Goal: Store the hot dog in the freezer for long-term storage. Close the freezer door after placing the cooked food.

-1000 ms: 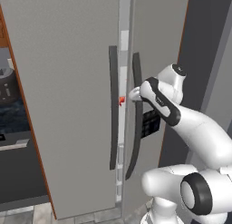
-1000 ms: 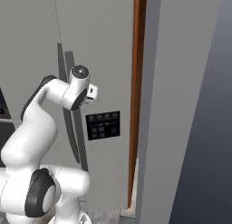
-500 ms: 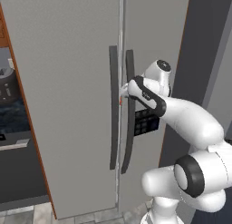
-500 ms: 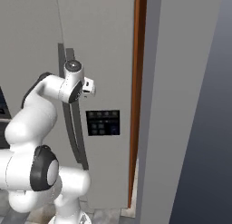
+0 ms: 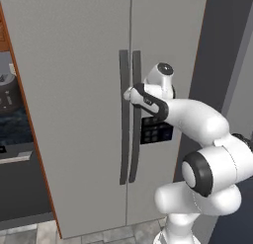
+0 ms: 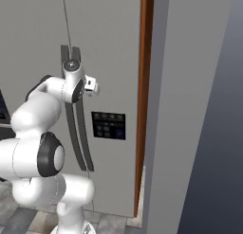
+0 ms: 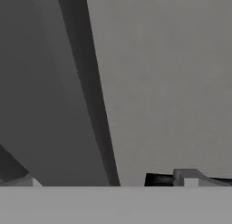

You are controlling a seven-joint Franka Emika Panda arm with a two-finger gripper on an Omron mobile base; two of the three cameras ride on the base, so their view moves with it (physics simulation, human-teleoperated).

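Observation:
The freezer door (image 5: pixel 165 40) (image 6: pixel 111 43) is the right-hand grey door with the black button panel (image 5: pixel 157 132) (image 6: pixel 109 125), and it lies flush with the door beside it. My gripper (image 5: pixel 129 93) (image 6: pixel 94 86) sits against the door front at the upper part of its long dark handle (image 5: pixel 134 144) (image 6: pixel 86 150). In the hand view the gripper (image 7: pixel 104 180) faces the grey door and a dark handle band (image 7: pixel 90 91). Its fingertips (image 7: pixel 185 177) stand wide apart with nothing between them. The hot dog and the freezer's inside are hidden.
The plain grey door (image 5: pixel 74 90) and its handle (image 5: pixel 123 139) lie left of my hand. A brown wooden panel (image 6: pixel 144 86) and a grey wall (image 6: pixel 199 110) border the fridge on the right. A dark counter (image 5: pixel 10 119) sits far left, with tiled floor (image 5: pixel 99 233) below.
The freezer door's handle edge stood slightly out from the other door and is now flush. My hand has moved left and in with it.

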